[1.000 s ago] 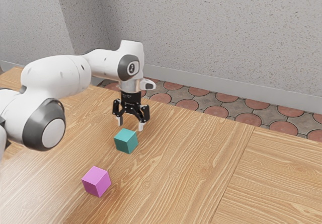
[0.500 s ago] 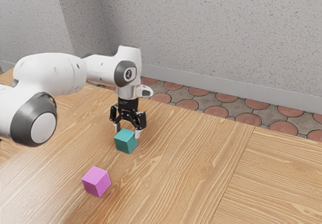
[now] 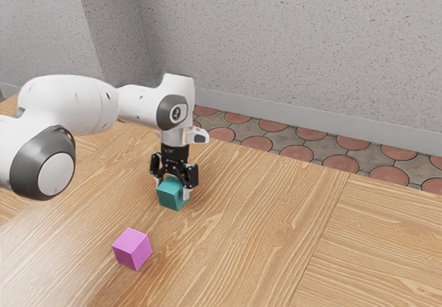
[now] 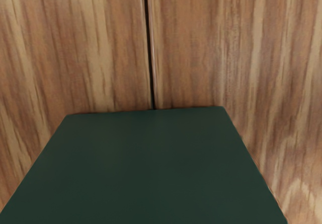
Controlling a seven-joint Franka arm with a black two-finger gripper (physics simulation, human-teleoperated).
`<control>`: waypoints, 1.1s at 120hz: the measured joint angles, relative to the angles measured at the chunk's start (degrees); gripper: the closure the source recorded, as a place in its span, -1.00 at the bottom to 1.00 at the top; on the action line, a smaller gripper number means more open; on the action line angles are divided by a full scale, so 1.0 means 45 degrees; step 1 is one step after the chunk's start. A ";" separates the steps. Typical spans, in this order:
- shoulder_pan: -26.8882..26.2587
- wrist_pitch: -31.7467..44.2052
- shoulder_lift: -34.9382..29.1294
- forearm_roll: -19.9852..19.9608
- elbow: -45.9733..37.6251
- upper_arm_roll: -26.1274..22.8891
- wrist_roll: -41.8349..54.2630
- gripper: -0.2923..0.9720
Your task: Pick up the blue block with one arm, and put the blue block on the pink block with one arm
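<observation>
**Gripper straddles the blue block, not yet clamped**

Your gripper (image 3: 174,181) hangs straight down from the arm with its fingers spread, one on each side of the blue block's (image 3: 170,198) upper part. They look parted wider than the block, so read the tool as open and around it, not gripping. That vertical pose suits a top grasp: the fingers can meet two opposite faces squarely.

The blue block, which renders teal, sits flat on the wooden table (image 3: 276,238). In the wrist view its dark top face (image 4: 151,168) lies directly beneath the hand, with a seam between table planks (image 4: 148,48) running away from its far edge. The block looks roughly centred under the hand, which should keep it from twisting as you close.

The pink block (image 3: 132,248) stands alone, nearer the camera and toward the exterior view's left, well apart from the blue one. Its top is bare and free to receive the stack.

You appear to be at the grasp step. Lifting, carrying and placing are all yet to be done. Close evenly and lift high enough to pass above the pink block.
</observation>
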 joint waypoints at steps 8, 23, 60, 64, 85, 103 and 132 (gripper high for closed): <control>0.0001 0.0156 0.0014 0.0019 -0.0048 -0.0013 0.0034 -0.54; 0.0001 0.0348 0.0036 0.0038 -0.0076 -0.0015 0.0088 -0.54; 0.0001 0.0511 0.0041 0.0050 -0.0078 -0.0014 0.0177 -0.29; 0.0001 0.0518 0.0041 0.0050 -0.0078 -0.0013 0.0183 -0.25; 0.0001 0.0544 0.0041 0.0078 -0.0078 -0.0010 0.0198 -0.13; 0.0001 0.0556 0.0033 0.0090 -0.0078 -0.0008 0.0198 -0.14; 0.0000 0.0508 -0.0541 0.0098 -0.0654 -0.0005 0.0188 -0.10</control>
